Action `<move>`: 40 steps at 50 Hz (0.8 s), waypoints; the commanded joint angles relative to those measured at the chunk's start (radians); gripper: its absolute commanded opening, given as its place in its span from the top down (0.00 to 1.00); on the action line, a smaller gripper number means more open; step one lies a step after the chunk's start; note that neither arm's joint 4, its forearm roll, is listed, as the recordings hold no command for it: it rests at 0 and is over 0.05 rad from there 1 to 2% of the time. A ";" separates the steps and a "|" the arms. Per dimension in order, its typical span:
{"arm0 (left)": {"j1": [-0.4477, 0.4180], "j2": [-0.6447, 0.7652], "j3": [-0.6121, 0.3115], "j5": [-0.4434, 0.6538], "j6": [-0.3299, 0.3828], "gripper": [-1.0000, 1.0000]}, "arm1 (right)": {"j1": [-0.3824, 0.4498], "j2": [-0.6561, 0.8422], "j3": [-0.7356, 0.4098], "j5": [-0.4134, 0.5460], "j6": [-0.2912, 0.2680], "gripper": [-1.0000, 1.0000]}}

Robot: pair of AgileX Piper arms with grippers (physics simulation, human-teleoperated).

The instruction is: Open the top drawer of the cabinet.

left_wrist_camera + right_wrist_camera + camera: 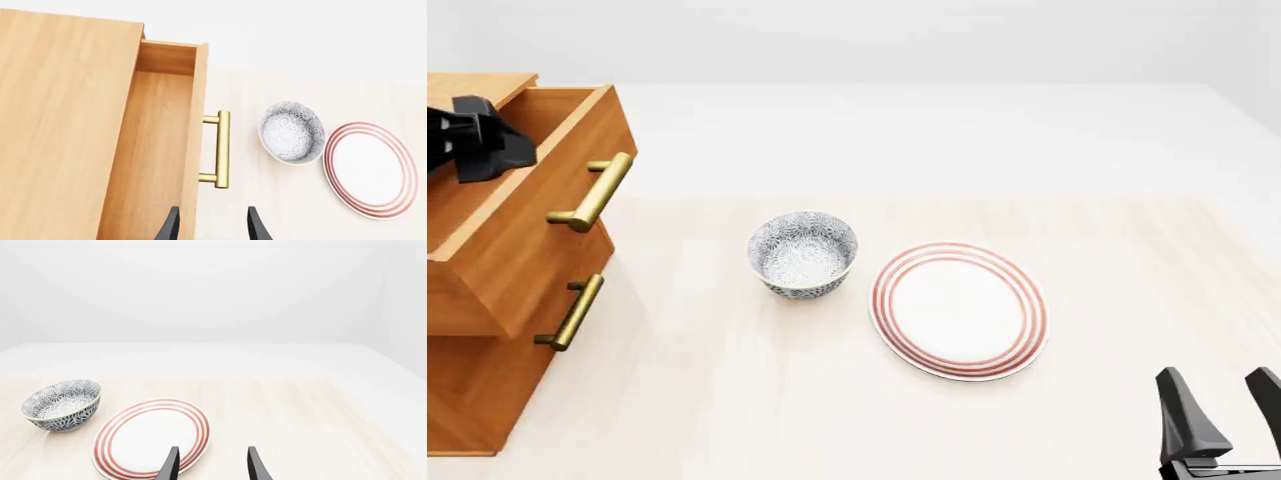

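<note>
2 grippers spread, holding nothing: left gripper [212, 225] above the top drawer [554, 180], already pulled out of the cabinet [481, 400] at 9 o'clock. Descending could strike its front; right gripper [1225, 420] idles at 5.

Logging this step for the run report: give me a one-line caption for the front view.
Top drawer pulled out of the cabinet, left gripper above it, bowl and plate alongside.
</note>
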 commanded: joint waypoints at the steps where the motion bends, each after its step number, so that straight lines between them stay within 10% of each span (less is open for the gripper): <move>1: 0.011 0.026 0.016 -0.012 -0.008 0.00 | 0.000 -0.001 0.001 0.000 0.000 0.00; 40: 0.055 0.076 0.108 -0.115 0.014 0.00 | 0.000 -0.001 0.001 0.000 0.000 0.00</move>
